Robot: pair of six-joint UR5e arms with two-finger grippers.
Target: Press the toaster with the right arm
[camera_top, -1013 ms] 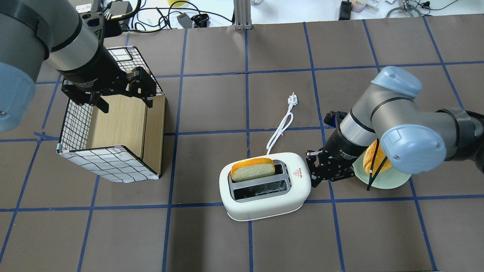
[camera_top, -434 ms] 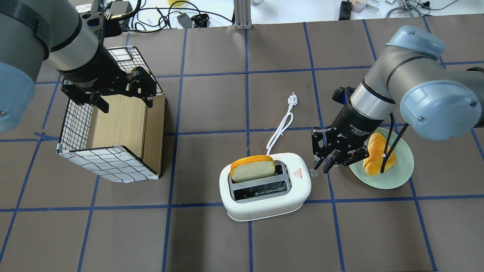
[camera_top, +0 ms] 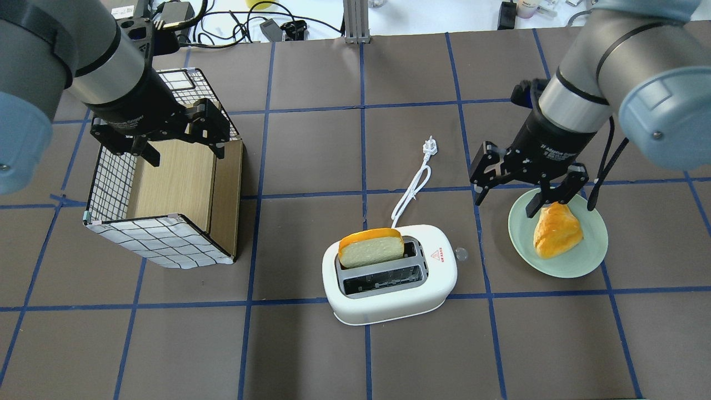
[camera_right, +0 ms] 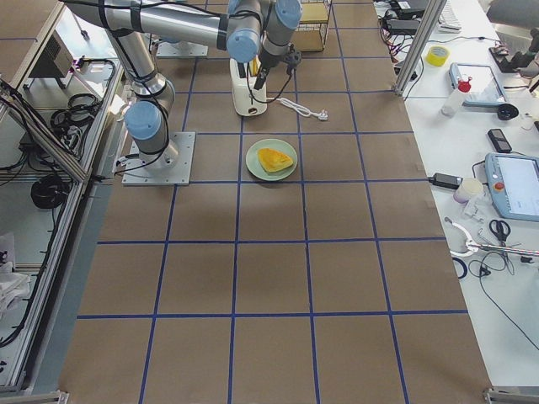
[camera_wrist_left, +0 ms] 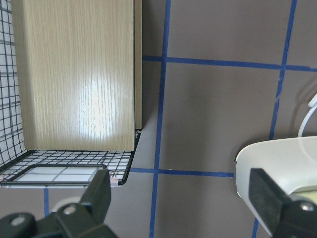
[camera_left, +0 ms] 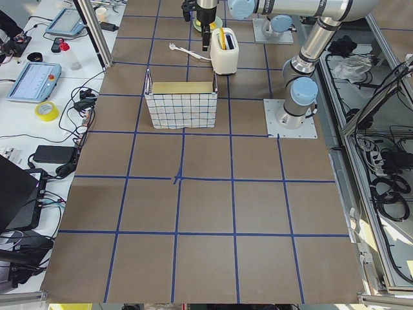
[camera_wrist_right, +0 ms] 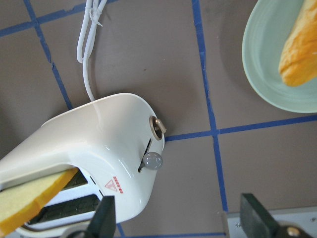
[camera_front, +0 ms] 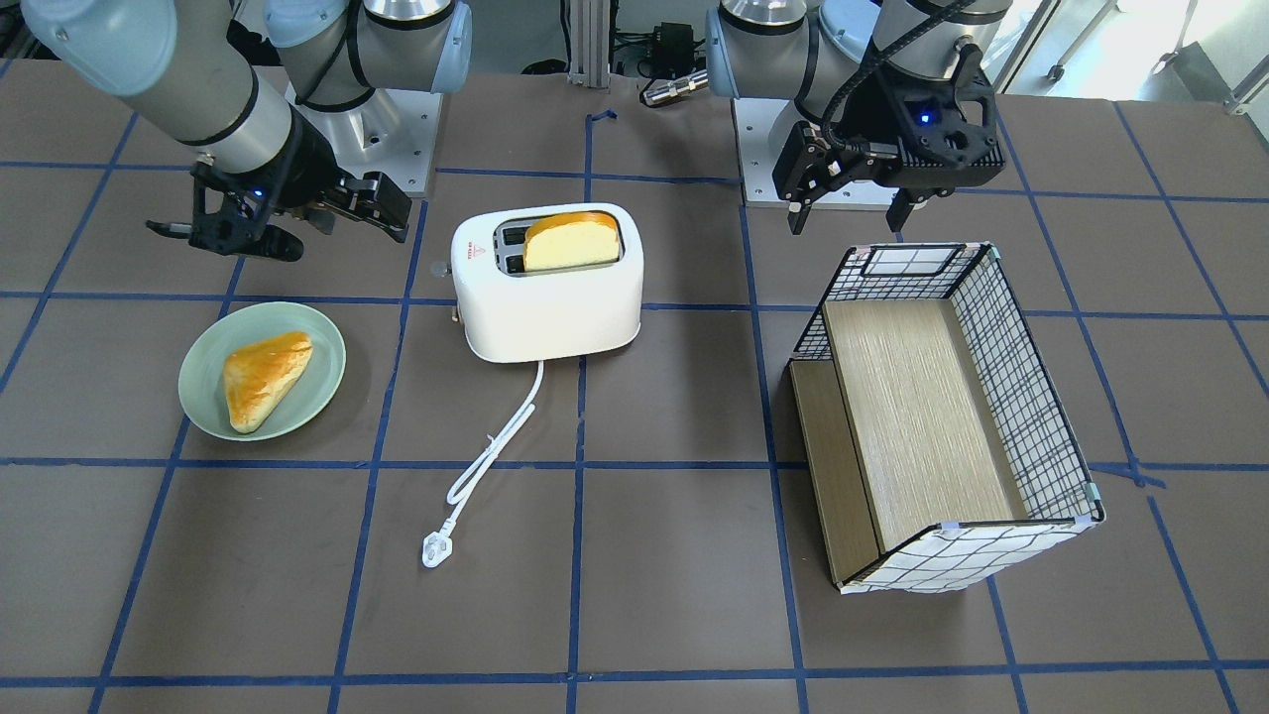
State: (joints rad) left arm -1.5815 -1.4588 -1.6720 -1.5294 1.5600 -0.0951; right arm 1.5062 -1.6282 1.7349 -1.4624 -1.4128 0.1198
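The white toaster (camera_top: 389,275) stands at mid table with a slice of bread (camera_top: 371,247) sticking up from its far slot. Its side lever knob (camera_top: 460,254) faces my right arm and also shows in the right wrist view (camera_wrist_right: 153,160). My right gripper (camera_top: 508,203) is open and empty, raised above the table between the toaster and the green plate (camera_top: 589,255), clear of the lever. From the front the right gripper (camera_front: 332,233) hangs beside the toaster (camera_front: 545,297). My left gripper (camera_top: 186,157) is open and empty over the wire basket (camera_top: 161,239).
A golden pastry (camera_top: 557,230) lies on the plate. The toaster's white cord and plug (camera_top: 430,146) run toward the table's far side. The wire basket with a wooden insert (camera_front: 912,416) stands on my left side. Blue tape lines grid the brown table.
My right gripper has lifted away from the toaster's lever end and moved back toward the far right, over the plate's edge. The bread slice, the toaster and the left arm have not moved.
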